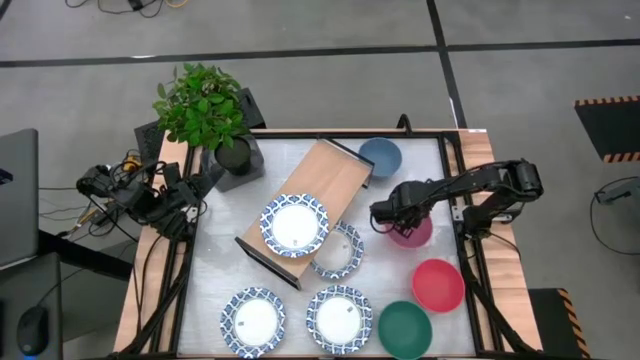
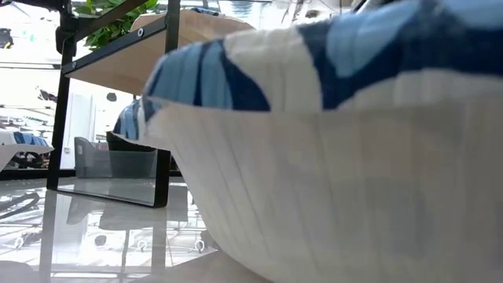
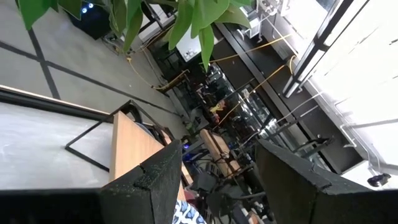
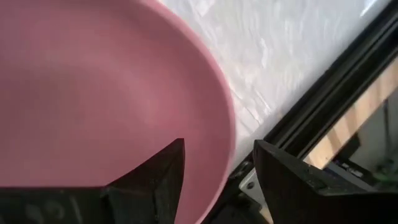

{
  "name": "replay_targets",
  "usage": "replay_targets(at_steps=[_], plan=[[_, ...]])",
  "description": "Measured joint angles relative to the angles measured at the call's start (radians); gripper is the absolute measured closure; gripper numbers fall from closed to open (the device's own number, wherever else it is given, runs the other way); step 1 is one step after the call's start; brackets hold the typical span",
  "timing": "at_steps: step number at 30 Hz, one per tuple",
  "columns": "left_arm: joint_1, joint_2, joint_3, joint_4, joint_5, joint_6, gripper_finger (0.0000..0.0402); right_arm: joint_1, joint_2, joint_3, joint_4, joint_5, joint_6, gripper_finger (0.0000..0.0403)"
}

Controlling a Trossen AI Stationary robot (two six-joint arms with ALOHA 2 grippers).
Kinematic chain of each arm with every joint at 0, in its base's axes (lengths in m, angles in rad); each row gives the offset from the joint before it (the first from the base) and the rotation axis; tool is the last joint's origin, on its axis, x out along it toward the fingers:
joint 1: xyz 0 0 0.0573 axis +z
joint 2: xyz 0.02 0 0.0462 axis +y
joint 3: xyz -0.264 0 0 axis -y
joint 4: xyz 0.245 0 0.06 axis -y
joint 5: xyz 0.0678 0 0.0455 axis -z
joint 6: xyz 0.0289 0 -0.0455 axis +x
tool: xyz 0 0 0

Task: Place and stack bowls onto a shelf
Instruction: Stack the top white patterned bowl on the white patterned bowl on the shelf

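1. Pink bowl (image 4: 99, 93) sits on the table's right side, directly under the right gripper (image 4: 217, 165).
2. Handling, as a guess: stiff, smooth, probably slippery and breakable, so pinch the rim.
3. Right fingers stand apart, above that rim, not yet closed.
4. Shelf (image 1: 318, 185) lies nearby, carrying one patterned dish (image 1: 295, 224).
5. Left gripper (image 3: 217, 186) waits open off the left edge.
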Motion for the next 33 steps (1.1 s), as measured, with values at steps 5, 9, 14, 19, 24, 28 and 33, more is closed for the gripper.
replay_targets(at_steps=[5,9,14,19,24,28,33], plan=[[0.0,0.0,0.0,0.001,-0.004,-0.006,0.0212,0.019,-0.074,0.077,-0.028,-0.039,0.024,0.0186],[0.0,0.0,0.0,0.001,-0.005,-0.006,0.0212,0.056,-0.171,0.192,-0.004,-0.062,0.051,0.0186],[0.0,0.0,0.0,0.001,-0.012,0.002,0.0212,0.088,-0.263,0.229,0.277,-0.04,-0.039,0.0186],[0.0,0.0,0.0,0.002,-0.013,-0.001,0.0212,0.062,-0.212,0.229,0.392,-0.078,-0.114,0.0186],[0.0,0.0,0.0,0.001,-0.013,-0.006,0.0212,0.066,-0.069,0.227,0.457,-0.172,-0.195,0.0186],[0.0,0.0,0.0,0.0,-0.013,-0.009,0.0212,0.086,0.036,0.226,0.492,-0.195,-0.212,0.0186],[0.0,0.0,0.0,-0.002,-0.014,-0.015,0.0212,0.13,0.105,0.225,0.563,-0.244,-0.22,0.0186]])
